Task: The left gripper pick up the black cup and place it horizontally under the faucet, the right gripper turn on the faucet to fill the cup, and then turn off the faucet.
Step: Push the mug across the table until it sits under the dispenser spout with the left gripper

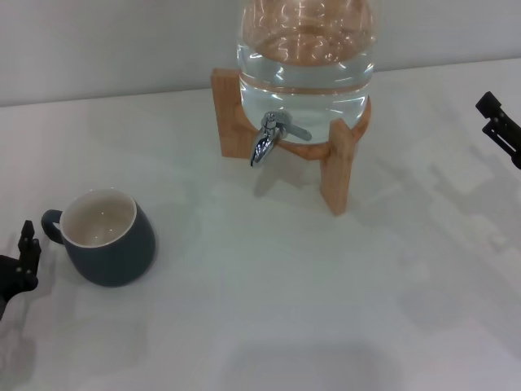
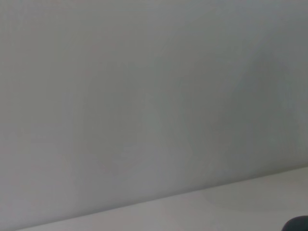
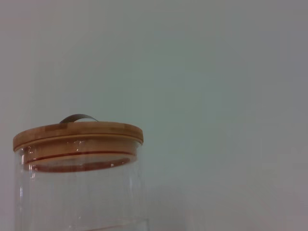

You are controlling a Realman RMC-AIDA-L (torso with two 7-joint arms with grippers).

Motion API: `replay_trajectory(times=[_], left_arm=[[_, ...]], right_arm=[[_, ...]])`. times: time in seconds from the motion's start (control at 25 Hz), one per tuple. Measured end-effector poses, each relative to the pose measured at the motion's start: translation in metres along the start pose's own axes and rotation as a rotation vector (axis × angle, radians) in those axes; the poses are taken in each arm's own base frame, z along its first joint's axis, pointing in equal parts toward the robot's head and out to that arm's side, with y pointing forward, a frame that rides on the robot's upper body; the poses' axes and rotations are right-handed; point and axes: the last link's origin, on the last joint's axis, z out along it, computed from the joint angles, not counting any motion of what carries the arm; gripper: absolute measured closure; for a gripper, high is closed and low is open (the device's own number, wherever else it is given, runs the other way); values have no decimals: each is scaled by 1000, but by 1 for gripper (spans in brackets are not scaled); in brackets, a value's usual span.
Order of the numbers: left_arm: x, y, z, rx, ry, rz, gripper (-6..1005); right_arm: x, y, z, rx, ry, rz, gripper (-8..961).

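The black cup (image 1: 107, 237) stands upright on the white table at the left, cream inside showing, its loop handle turned toward the table's left edge. My left gripper (image 1: 24, 252) sits at that edge just beside the handle, apart from it. The chrome faucet (image 1: 270, 138) points down from a clear glass water jar (image 1: 305, 57) in a wooden stand (image 1: 338, 167) at the back centre, its thin lever lying to the right. My right gripper (image 1: 498, 126) hangs at the far right edge, well away from the faucet. The jar's wooden lid (image 3: 77, 132) shows at the lower left of the right wrist view.
Bare white table (image 1: 285, 301) spreads in front of the stand and between the cup and the faucet. A pale wall (image 1: 98, 41) rises behind the jar. The left wrist view holds wall, a strip of table (image 2: 250, 202) and a dark rounded bit at the lower right corner.
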Motion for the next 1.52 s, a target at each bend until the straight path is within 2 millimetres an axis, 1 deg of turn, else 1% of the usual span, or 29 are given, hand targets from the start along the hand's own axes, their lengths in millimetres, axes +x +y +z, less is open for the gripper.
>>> replay_trajectory(times=[0.48,0.88,1.24,1.52], left_arm=[[-3,1,-2,-3,-16,-1,516],[-7,9,-7,-45,-28,10,517],[-4,12,-4,-54,-19,8,517],[-6,15,-3,-80,-35,22,518]], right_arm=[[-1,-1,0,-1,-1,-5,90],[-1,-1,1,-2,-2,-6,89],[0,0,2,-6,0,-7,90],[0,0,2,-10,3,-8,90]])
